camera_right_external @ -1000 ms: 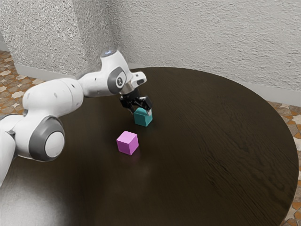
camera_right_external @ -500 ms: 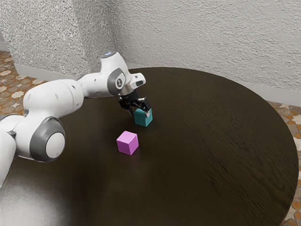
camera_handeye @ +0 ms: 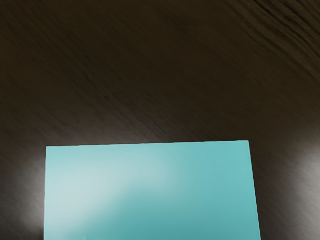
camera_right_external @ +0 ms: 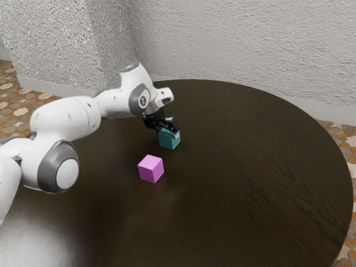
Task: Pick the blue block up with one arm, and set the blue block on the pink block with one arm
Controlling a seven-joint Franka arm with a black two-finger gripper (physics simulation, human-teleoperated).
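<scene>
Two blocks on the dark worktop (camera_right_external: pixel 267 167), my gripper (camera_right_external: pixel 167 131) at the blue block (camera_right_external: pixel 170 141), fingers (camera_right_external: pixel 174 125) clamped on it, pink block (camera_right_external: pixel 151 168) nearby, apart.

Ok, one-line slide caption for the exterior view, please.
Gripper down at the blue block on the dark round table; pink block sits apart, toward the camera, nothing stacked yet.

Your white arm with grey joints (camera_right_external: pixel 67 119) comes in from the exterior view's left, its big elbow bent low and the forearm reaching toward that view's right. At its end, the wrist tips over and your black gripper (camera_right_external: pixel 166 129) points steeply downward.
</scene>
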